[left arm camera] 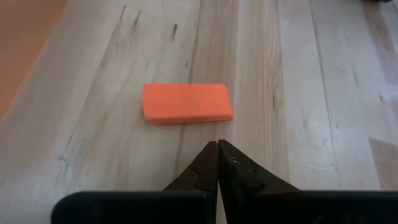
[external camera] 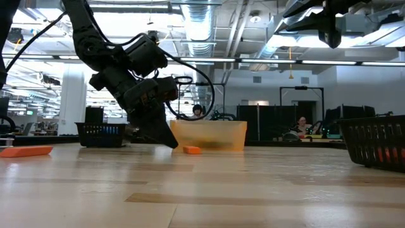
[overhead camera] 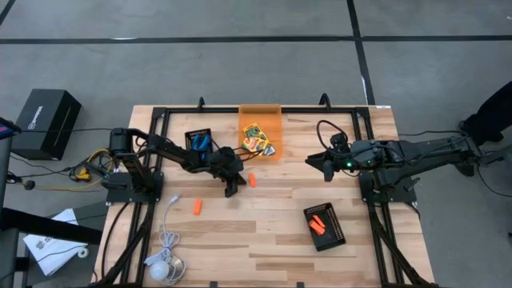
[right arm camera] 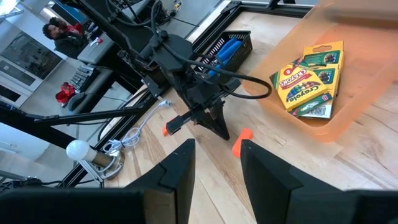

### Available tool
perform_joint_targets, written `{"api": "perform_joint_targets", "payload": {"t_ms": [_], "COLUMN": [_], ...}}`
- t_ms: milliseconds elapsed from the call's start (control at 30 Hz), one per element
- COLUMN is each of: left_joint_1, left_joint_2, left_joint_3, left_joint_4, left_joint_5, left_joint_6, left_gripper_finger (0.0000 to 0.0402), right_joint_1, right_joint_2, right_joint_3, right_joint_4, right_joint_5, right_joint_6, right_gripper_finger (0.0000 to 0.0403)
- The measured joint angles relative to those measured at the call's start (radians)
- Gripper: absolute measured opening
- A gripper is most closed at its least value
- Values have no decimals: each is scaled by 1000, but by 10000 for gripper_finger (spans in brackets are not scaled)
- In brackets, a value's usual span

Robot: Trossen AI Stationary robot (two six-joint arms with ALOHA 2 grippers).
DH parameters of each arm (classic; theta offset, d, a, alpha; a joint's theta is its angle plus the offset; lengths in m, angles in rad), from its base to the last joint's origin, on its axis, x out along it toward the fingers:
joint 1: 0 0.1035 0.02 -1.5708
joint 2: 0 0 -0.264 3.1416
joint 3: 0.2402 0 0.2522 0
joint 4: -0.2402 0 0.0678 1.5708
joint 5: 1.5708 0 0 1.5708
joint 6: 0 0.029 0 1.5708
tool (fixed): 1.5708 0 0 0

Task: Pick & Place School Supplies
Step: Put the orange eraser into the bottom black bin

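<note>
Overhead, ducts above wooden table

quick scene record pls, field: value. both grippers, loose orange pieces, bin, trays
left gripper: shut, empty, tips low over the table beside an orange piece
orange piece near left gripper: flat on the wood, not held
second orange piece: loose on the table, nearer the white cable
right gripper: open, empty, raised above the table
orange bin: holds crayon boxes
left black tray: holds blue items
right black tray: holds orange pieces
</note>
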Motion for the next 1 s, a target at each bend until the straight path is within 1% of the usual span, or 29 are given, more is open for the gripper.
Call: {"api": "perform_joint_targets", "payload": {"t_ms": [200,500,567,1000], "left_joint_1": [0,0,0,7], "left_joint_2": [-1,-3,-3,-2], "left_joint_3": [5,70,69,69], "left_joint_4": [5,25,17,-13], "left_joint_5": [0,-12,-27,-36], "left_joint_6": [-5,18,23,24], "left_gripper_finger": [1,1,1,1], "right_joint_1": [0,0,0,0], "right_joint_2": [0,0,0,18], "right_joint_3": [0,0,0,0], "right_joint_4": [0,0,0,11], "right_joint_5": [0,0,0,0], "right_joint_6": [0,0,0,0], "right_gripper_finger": [120,120,120,120]}}
